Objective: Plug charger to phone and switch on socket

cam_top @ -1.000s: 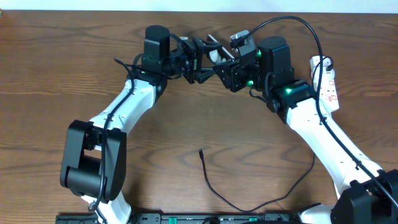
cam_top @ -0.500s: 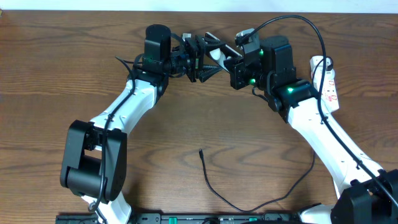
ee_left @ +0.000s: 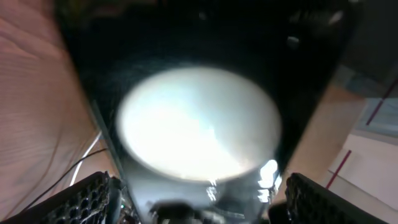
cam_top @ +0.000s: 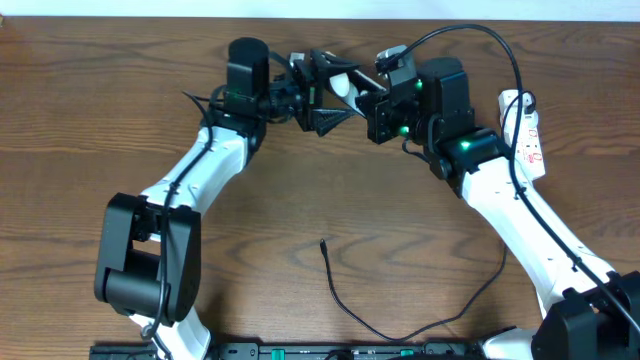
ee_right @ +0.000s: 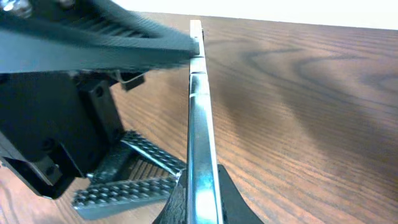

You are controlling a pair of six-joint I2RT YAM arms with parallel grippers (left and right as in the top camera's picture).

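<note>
The phone [cam_top: 346,86] is held edge-up above the far middle of the table between my two grippers. My right gripper [cam_top: 372,95] is shut on its lower end; the right wrist view shows the shiny phone edge [ee_right: 196,112] clamped in the jaws [ee_right: 198,208]. My left gripper [cam_top: 326,92] is open, its fingers spread on either side of the phone. In the left wrist view the black face with a big white circle [ee_left: 199,124] fills the frame between the spread fingers [ee_left: 199,208]. The charger [cam_top: 345,305] lies loose on the table, its plug tip [cam_top: 322,242] near the middle. The socket [cam_top: 531,135] lies at the right.
The right arm covers part of the power strip, and a black cord [cam_top: 512,100] loops at the far end. Black robot-base cables run along the front edge [cam_top: 300,350]. The left gripper's textured fingers [ee_right: 124,183] show left of the phone in the right wrist view.
My right gripper has shifted slightly away from me with the phone. My left gripper's fingers have spread wider around the phone. The charger has not moved.
</note>
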